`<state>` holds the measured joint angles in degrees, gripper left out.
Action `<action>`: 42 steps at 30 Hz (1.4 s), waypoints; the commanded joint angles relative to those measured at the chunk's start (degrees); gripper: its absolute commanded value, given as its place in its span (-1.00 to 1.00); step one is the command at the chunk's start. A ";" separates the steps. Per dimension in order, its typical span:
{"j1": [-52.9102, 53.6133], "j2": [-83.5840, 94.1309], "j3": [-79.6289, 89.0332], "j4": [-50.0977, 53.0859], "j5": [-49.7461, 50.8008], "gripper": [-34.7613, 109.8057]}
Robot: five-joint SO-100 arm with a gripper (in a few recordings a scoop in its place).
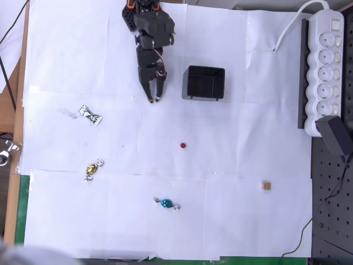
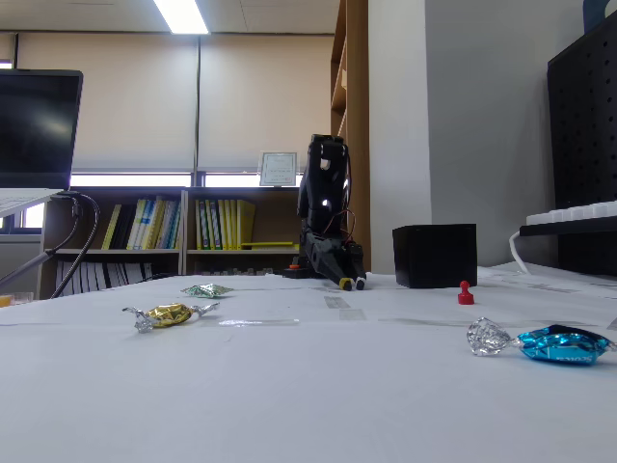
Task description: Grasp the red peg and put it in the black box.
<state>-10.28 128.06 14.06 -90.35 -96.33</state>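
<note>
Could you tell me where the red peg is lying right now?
In the overhead view the red peg lies alone mid-table, below the black box and the end effector, touching neither.

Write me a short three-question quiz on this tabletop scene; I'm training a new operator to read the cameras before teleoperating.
1. True or false: the red peg already lies inside the black box.
2. In the overhead view, which candy lies nearest the red peg: green, gold or blue?
3. What does the gripper hold?

Key
1. False; the peg stands on the white paper, apart from the box.
2. The blue candy.
3. Nothing visible; its fingertips sit close together, left of the box.
</note>
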 commanded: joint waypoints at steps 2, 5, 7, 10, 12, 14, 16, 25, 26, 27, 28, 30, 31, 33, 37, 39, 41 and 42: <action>-1.41 3.16 4.04 -3.08 0.53 -0.39; -2.20 3.69 7.82 -1.67 1.76 -0.30; -2.72 4.31 10.46 -0.79 2.37 -0.30; -3.43 4.92 12.66 -0.26 2.90 -0.30; -3.78 4.92 13.27 0.18 3.16 -0.30; -4.04 5.10 13.97 0.35 3.43 -0.30; -4.48 5.27 14.59 0.53 3.69 -0.30; -6.68 5.27 19.60 4.66 4.04 -0.29; -6.86 5.27 20.39 5.19 4.13 -0.29; -6.94 5.45 21.36 5.71 4.22 -0.27; -7.03 5.54 22.24 6.24 4.31 -0.27; -7.38 5.80 23.91 7.21 4.31 -0.27; -7.56 6.06 25.05 7.73 4.48 -0.27; -7.91 7.03 27.33 7.91 4.66 -0.27; -8.44 7.82 29.88 8.70 5.27 -0.27; -8.96 7.29 31.73 11.60 5.01 -0.27; -9.14 6.77 34.45 15.82 4.75 -0.27; -9.14 6.59 35.60 17.49 4.39 -0.27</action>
<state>-17.31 135.18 44.65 -77.08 -90.97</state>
